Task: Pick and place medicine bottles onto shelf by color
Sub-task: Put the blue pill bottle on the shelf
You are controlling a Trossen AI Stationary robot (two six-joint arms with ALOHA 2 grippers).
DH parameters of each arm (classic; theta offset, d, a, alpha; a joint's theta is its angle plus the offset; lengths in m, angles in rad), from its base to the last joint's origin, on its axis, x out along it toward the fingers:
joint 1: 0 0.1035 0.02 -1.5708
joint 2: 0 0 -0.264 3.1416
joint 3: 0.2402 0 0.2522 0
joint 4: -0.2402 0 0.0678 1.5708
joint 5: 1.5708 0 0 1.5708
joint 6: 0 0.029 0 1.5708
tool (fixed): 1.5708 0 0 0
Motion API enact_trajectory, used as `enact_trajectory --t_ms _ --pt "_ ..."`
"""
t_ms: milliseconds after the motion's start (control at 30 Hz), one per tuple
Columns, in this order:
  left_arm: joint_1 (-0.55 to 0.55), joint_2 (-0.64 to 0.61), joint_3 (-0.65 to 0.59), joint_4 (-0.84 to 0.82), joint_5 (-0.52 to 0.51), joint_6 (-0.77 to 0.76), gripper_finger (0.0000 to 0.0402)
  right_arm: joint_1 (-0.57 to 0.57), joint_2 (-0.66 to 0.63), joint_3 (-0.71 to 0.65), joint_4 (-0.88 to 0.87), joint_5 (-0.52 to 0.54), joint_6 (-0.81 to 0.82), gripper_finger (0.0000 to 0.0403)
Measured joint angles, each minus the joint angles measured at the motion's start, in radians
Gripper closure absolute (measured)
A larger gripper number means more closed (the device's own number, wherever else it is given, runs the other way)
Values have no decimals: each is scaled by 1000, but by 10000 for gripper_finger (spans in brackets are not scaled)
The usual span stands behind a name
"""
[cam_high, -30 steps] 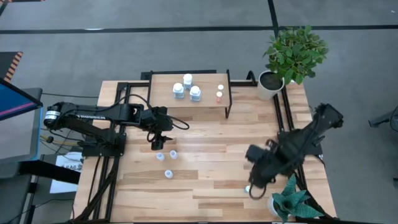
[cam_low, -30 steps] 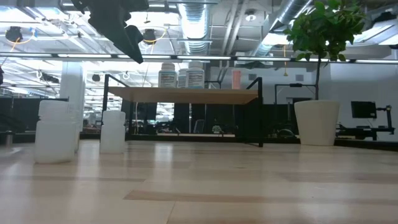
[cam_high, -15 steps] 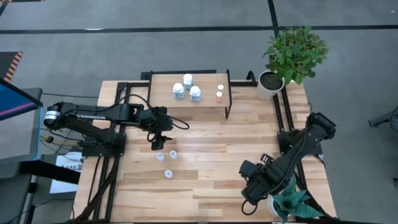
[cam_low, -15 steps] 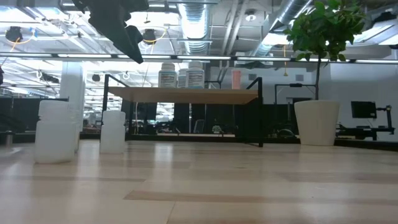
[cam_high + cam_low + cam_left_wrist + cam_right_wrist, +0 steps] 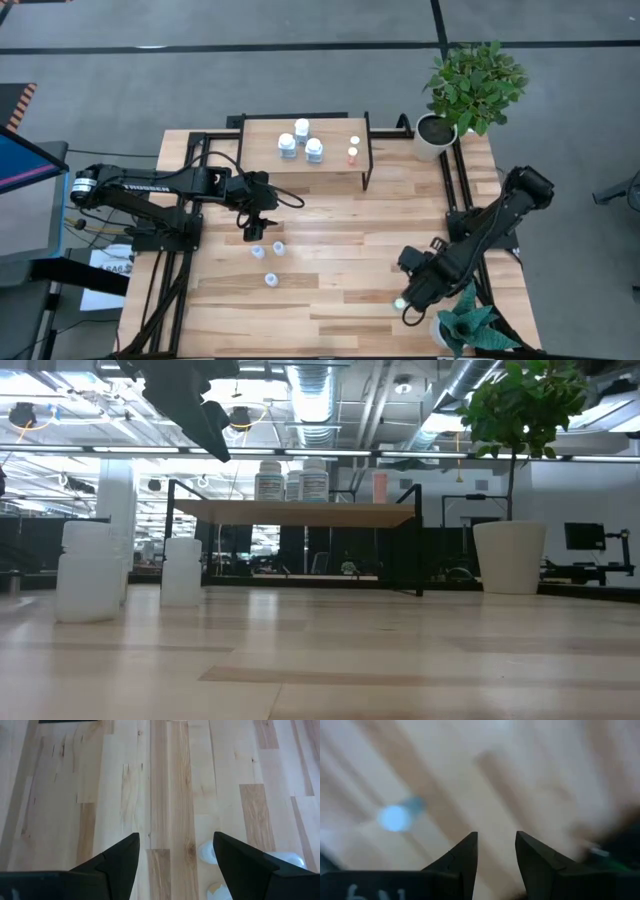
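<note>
Near the front right corner of the counter (image 5: pixel 340 230), the right gripper (image 5: pixel 408 312) was seen low over the wood, with a small pale bottle (image 5: pixel 398 302) lying just beside its tip, toward the counter's middle. From the right wrist, that bottle (image 5: pixel 394 817) showed ahead and off to one side of the line between the fingers (image 5: pixel 461 857), not between them; the fingers were parted by a narrow gap and held nothing. The coming move was judged to turn on this offset: the fingers would have to be swung across until the bottle sat in the gap. The bottle appeared upright, its cap facing up, so a grasp across the body could be taken from any side.

The left gripper (image 5: pixel 252 232) was held over the counter's left half, fingers wide apart and empty, with three white bottles (image 5: pixel 268 263) standing just in front of it. Five bottles already stood on the shelf (image 5: pixel 262 150) at the back: three pale-blue ones (image 5: pixel 301 141) grouped together and two small ones (image 5: pixel 353 150) apart to the right. The lone bottle lay far nearer the right arm.
</note>
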State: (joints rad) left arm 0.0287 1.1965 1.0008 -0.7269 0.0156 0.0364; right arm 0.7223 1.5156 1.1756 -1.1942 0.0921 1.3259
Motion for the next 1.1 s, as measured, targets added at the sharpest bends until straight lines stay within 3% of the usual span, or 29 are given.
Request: enact_trajectory --t_ms 133,400,800,1100 --pt "0 0 0 0 0 0 160 0 -23 -71 156 -20 10 257" --pt "0 0 0 0 0 2 160 0 -22 -73 315 -18 70 250" --pt "0 0 0 0 0 3 160 -3 -2 -71 318 -23 135 157" --pt "0 0 0 0 0 19 160 11 76 -72 380 -71 141 158"
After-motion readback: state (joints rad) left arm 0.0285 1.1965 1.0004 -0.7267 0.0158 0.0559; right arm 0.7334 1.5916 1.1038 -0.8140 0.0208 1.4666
